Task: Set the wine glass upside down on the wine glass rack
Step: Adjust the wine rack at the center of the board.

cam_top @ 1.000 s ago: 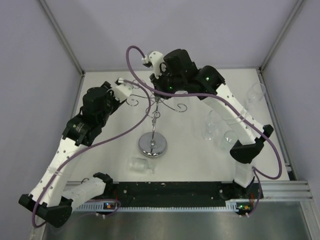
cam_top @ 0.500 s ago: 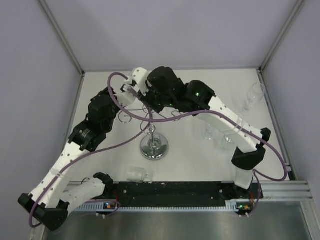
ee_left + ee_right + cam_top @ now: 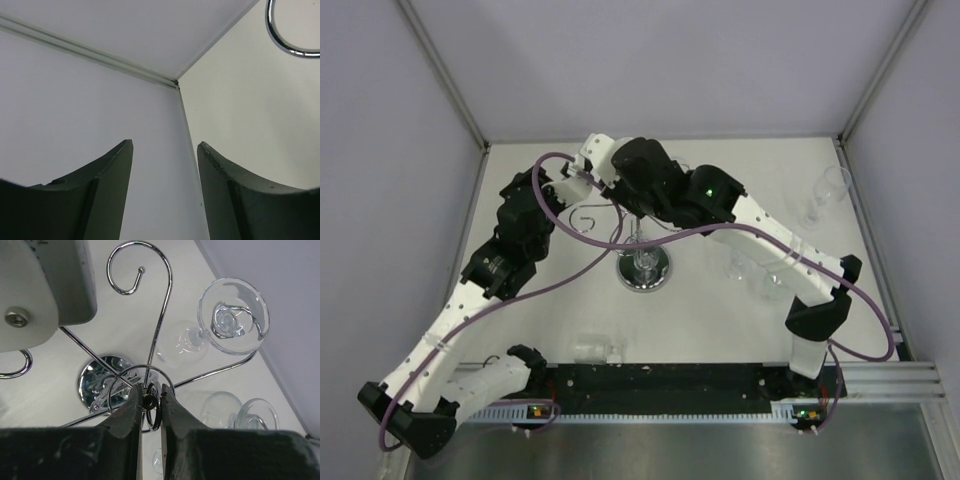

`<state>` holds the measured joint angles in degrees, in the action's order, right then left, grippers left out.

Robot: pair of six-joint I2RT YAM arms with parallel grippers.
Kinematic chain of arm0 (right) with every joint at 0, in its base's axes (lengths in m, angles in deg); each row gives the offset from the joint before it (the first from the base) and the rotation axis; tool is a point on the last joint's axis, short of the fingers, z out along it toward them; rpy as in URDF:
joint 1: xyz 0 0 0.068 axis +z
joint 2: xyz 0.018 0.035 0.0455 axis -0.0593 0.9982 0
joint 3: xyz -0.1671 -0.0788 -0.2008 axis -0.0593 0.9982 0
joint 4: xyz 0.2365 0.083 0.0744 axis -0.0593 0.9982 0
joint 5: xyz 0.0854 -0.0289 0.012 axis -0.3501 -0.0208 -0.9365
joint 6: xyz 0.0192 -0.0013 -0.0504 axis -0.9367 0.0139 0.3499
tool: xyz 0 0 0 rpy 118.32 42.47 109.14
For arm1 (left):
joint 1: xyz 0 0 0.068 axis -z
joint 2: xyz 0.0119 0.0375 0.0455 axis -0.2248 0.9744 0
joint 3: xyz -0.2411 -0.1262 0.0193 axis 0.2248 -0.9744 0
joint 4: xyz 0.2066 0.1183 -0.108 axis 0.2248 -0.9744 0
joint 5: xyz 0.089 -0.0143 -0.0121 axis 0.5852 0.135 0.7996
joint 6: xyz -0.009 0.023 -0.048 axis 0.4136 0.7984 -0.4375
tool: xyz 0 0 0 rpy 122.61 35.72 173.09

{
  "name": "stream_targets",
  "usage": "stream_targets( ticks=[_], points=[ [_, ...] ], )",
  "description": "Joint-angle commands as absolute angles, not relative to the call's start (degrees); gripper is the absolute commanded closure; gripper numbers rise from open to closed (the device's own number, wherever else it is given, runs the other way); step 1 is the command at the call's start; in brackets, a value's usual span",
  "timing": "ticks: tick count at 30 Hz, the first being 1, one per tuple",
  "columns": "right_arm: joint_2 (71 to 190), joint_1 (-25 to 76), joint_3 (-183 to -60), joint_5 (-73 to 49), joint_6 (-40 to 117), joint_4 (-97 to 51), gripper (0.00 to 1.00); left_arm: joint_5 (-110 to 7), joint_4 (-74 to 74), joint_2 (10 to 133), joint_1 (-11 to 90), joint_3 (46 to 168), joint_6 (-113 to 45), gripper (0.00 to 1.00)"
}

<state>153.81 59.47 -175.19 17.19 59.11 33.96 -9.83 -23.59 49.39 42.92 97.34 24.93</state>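
Right claw [image 3: 149, 392], bottom middle, pinches the rack [image 3: 96, 384] top and moves the rack, I think; left claw [image 3: 165, 145] is empty and wide, and should next grab the glass [image 3: 592, 347] lower left.

Top camera overlooks the white desk [image 3: 720, 320] from behind; right wrist camera looks closely down the shiny chrome wire rack [image 3: 92, 385], shared overhead; left wrist camera faces an enclosure corner [image 3: 176, 82].

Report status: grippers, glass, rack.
Left gripper open, empty. Right gripper shut on rack top. One glass foot-up at a rack arm. Spare glasses nearby, none blocking.
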Motion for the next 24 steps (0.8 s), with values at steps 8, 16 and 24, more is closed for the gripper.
stream_targets(
  ticks=[8, 16, 24],
  points=[
    [151.01, 58.04, -178.82, 32.33, 70.6, 20.02, 1.0, -7.03, -7.75, 55.13, 44.37, 96.71, 25.25, 0.35],
    [152.42, 51.28, -182.07, 25.56, 66.47, 23.27, 1.0, -5.71, -2.73, 60.14, 45.42, 97.5, 25.17, 0.32],
    [153.65, 45.83, -183.04, 20.73, 63.22, 25.2, 1.0, -2.46, 7.97, 66.47, 47.09, 99.35, 28.41, 0.31]
  ],
)
